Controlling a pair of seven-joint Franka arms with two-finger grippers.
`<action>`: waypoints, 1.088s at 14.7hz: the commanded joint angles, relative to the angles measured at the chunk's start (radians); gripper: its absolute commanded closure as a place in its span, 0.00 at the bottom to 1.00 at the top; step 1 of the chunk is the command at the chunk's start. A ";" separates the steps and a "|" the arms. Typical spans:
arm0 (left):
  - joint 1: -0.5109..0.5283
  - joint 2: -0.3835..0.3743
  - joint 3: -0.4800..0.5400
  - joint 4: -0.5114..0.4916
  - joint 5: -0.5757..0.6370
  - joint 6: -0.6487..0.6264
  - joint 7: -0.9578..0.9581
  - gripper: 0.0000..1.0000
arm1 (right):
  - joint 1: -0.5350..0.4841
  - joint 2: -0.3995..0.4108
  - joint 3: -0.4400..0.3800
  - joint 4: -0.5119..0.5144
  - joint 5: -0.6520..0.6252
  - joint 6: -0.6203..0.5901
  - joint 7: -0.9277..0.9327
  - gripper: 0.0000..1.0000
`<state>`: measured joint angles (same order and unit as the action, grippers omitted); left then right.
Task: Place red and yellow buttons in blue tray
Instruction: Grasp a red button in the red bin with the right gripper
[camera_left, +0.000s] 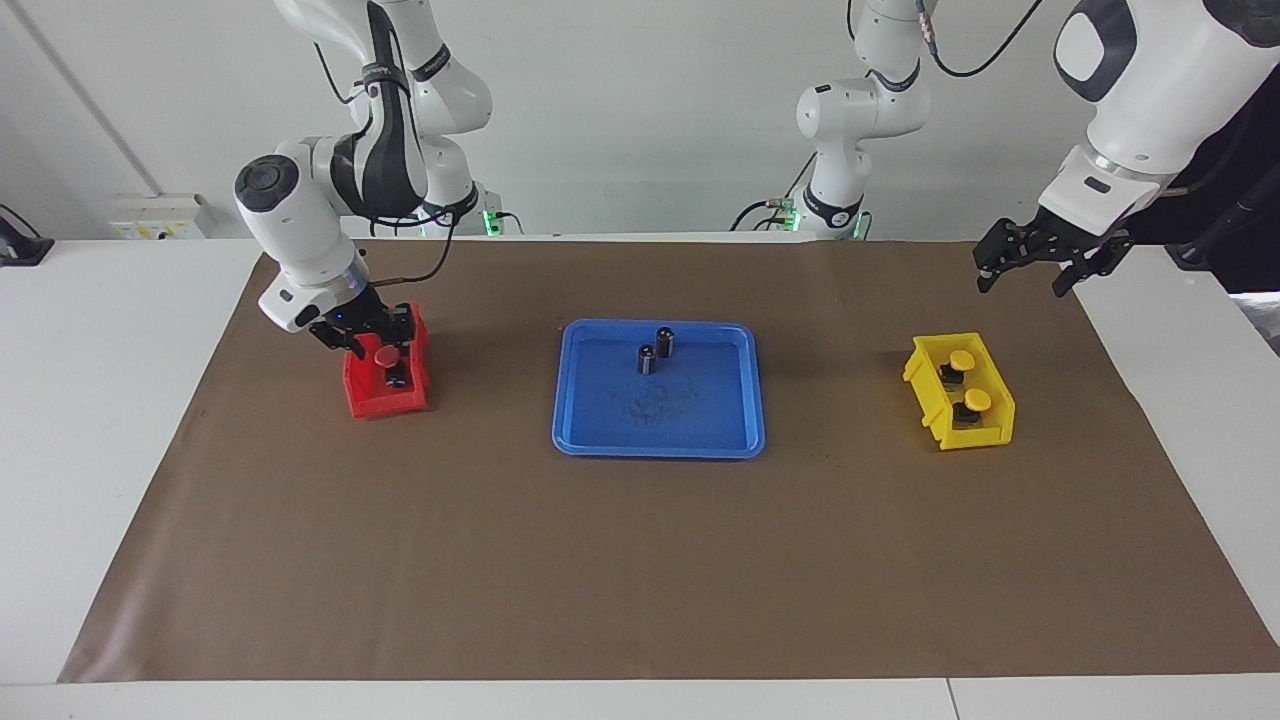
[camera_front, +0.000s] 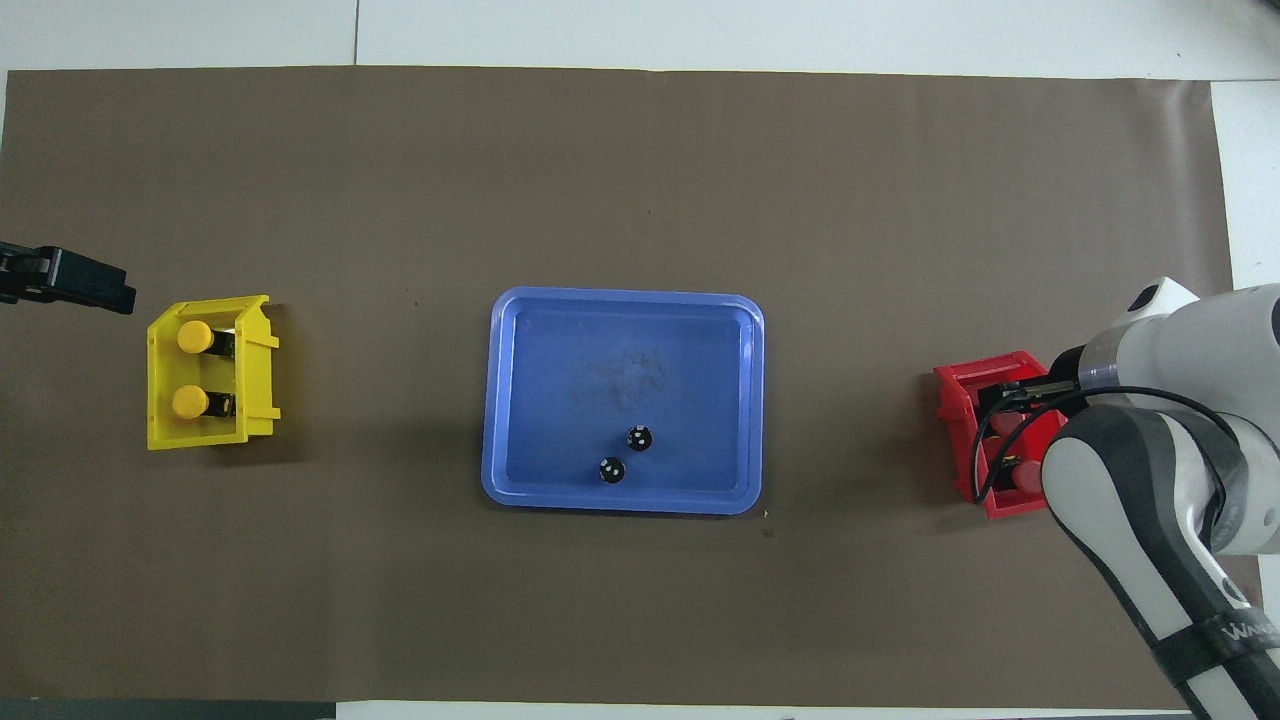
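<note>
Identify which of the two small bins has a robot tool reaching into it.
The red bin, toward the right arm's end: the right tool is down inside it. The yellow bin is untouched; the left tool hangs above the mat.

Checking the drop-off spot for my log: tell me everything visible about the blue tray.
The blue tray is a shallow rectangle of glossy plastic with rounded corners and a raised rim. It lies flat mid-table on the brown mat, between the red bin and the yellow bin. Two dark capless cylinders stand upright in its robot-side part. The floor looks scuffed at the centre. No gripper touches it.
</note>
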<state>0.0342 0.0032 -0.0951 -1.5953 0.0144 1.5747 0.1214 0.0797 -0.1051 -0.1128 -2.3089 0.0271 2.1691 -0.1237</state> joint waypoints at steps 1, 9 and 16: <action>0.007 -0.023 0.000 -0.028 0.004 -0.005 0.020 0.00 | -0.015 -0.013 0.004 -0.038 0.005 0.054 -0.028 0.32; 0.027 -0.039 0.000 -0.061 0.002 0.013 0.035 0.00 | -0.029 0.008 0.004 -0.063 0.005 0.071 -0.083 0.34; 0.027 -0.048 0.000 -0.078 0.002 0.015 0.035 0.00 | -0.031 -0.004 0.002 -0.104 0.005 0.100 -0.120 0.34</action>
<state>0.0561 -0.0069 -0.0944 -1.6273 0.0145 1.5753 0.1399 0.0612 -0.0841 -0.1136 -2.3769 0.0271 2.2415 -0.2112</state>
